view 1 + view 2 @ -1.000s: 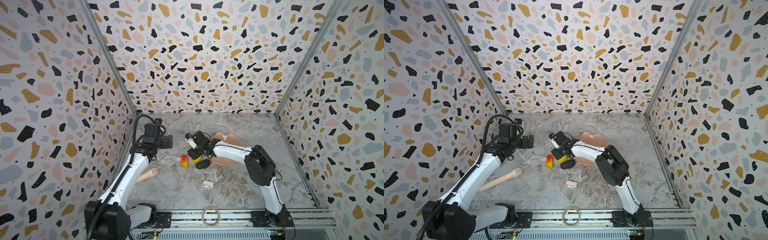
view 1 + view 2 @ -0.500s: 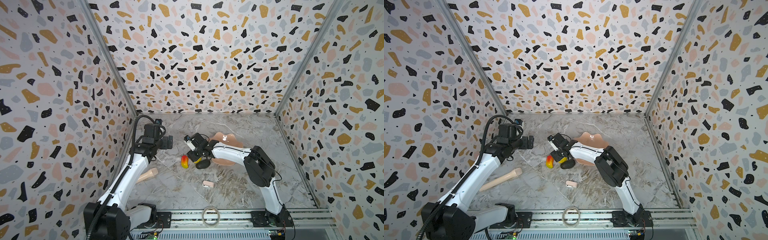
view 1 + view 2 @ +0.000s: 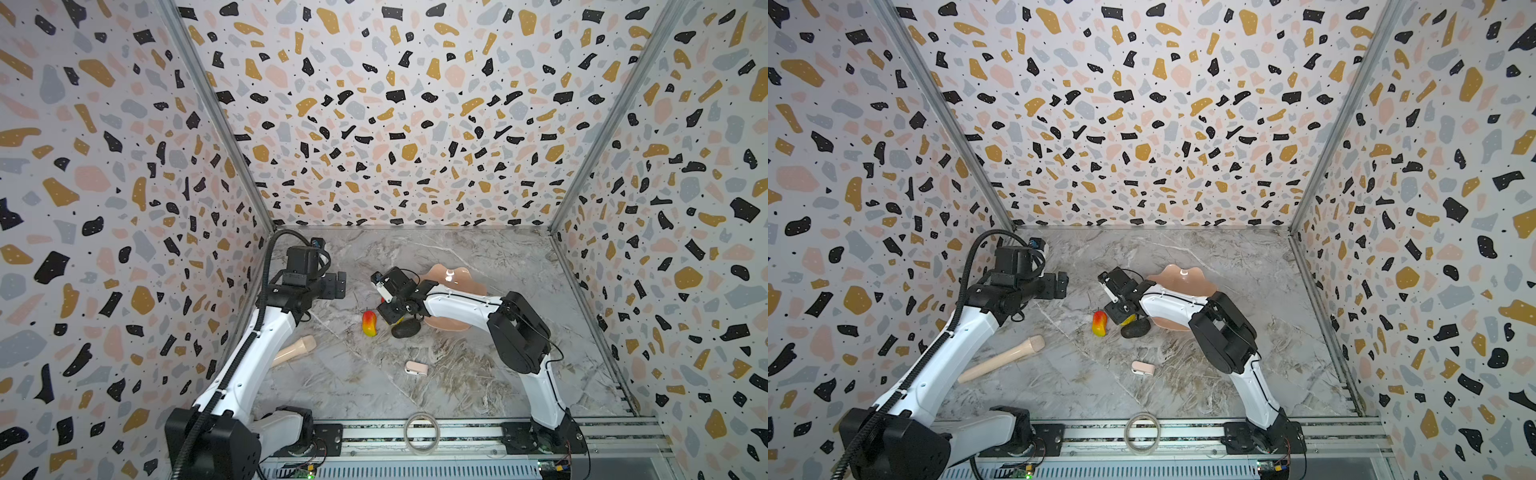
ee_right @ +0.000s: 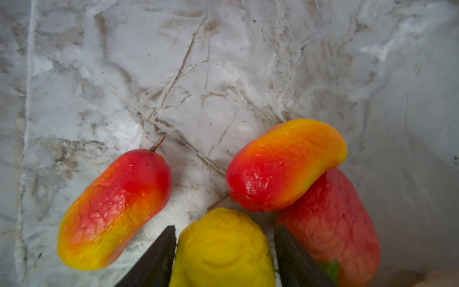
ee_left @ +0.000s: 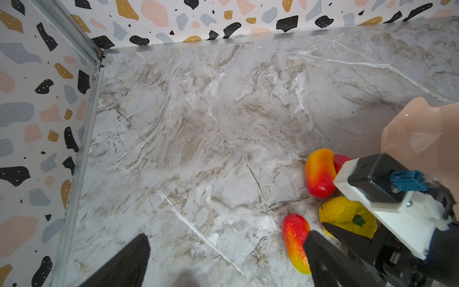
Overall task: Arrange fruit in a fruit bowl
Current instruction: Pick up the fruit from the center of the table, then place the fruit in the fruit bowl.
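Out on the left, the beige cylinder (image 3: 297,349) lay on the bench (image 3: 457,395), no part of this job. The left hand (image 5: 227,237) hung wide and empty, gripping nothing, off to the side of the fruit. Next along, the first mango (image 4: 116,208) lay alone on the marble, apart from the others.

Then the cluster, and here was the play. The right hand (image 4: 223,228) was down at bench level, its fingers (image 4: 154,258) set narrow either side of the bumpy yellow fruit (image 4: 223,256). They sat close against its flanks, though whether they truly gripped I could not tell. The yellow one seemed to sit on the bench, not lifted. Just beyond it the second mango (image 4: 285,166) lay propped across the strawberry (image 4: 332,223), its stem end almost touching the yellow fruit. The dark oval (image 3: 406,330) lay close by the bowl (image 3: 465,282), with the pink clip (image 3: 416,368) nearer the front. No fruit showed in the bowl.

Handling, by my reckoning: these looked like light, hollow toys, glossy enough to slip, and a round one could squirt out from flat fingers. The ridged skin should have helped. The best hold looked to be across its widest middle, with a modest squeeze and a straight lift so the leaning mango was not knocked
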